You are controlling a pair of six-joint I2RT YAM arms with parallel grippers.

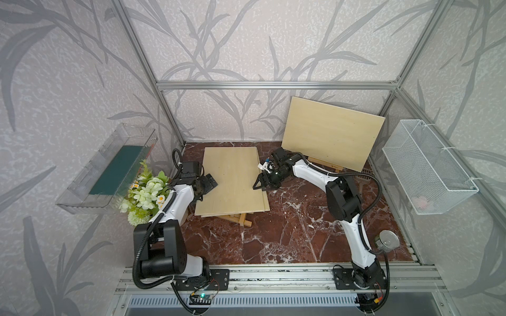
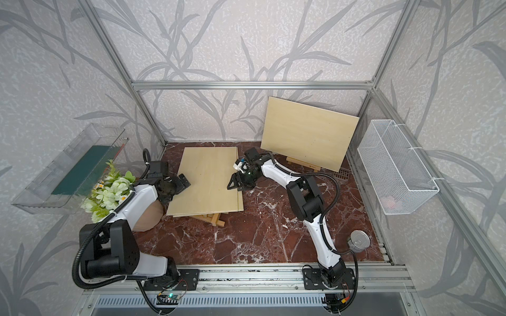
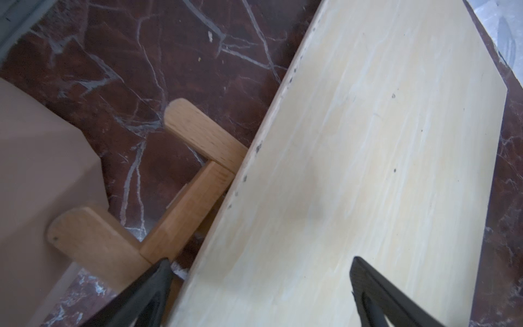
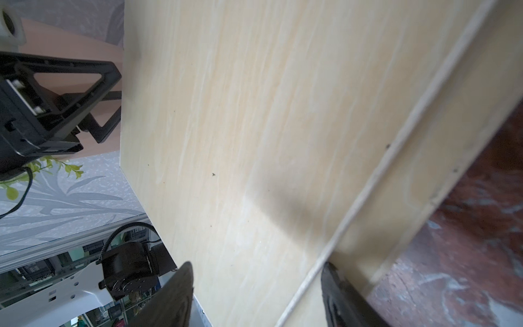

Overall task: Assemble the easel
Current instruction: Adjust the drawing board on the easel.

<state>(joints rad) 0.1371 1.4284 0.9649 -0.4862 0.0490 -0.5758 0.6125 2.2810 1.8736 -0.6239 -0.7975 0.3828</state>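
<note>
Two pale wooden boards point(image 1: 232, 180) point(image 2: 208, 183) lie stacked flat on a folded wooden easel frame point(image 1: 238, 219) point(image 3: 192, 198), whose legs stick out at the near edge. My left gripper point(image 1: 207, 187) point(image 3: 261, 262) is open at the stack's left edge, one finger over the frame and the other over the board face point(image 3: 368, 170). Open too, my right gripper point(image 1: 258, 186) point(image 4: 256, 266) hovers at the right edge, its fingers either side of the top board's rim, above the offset lower board point(image 4: 424, 170). Neither holds anything.
Another board point(image 1: 331, 131) leans on a small upright easel point(image 1: 325, 164) at the back right. Artificial flowers point(image 1: 145, 191) and a beige flower pot crowd my left arm. A clear bin point(image 1: 109, 169), wire basket point(image 1: 427, 164) and metal can point(image 1: 387, 240) line the sides.
</note>
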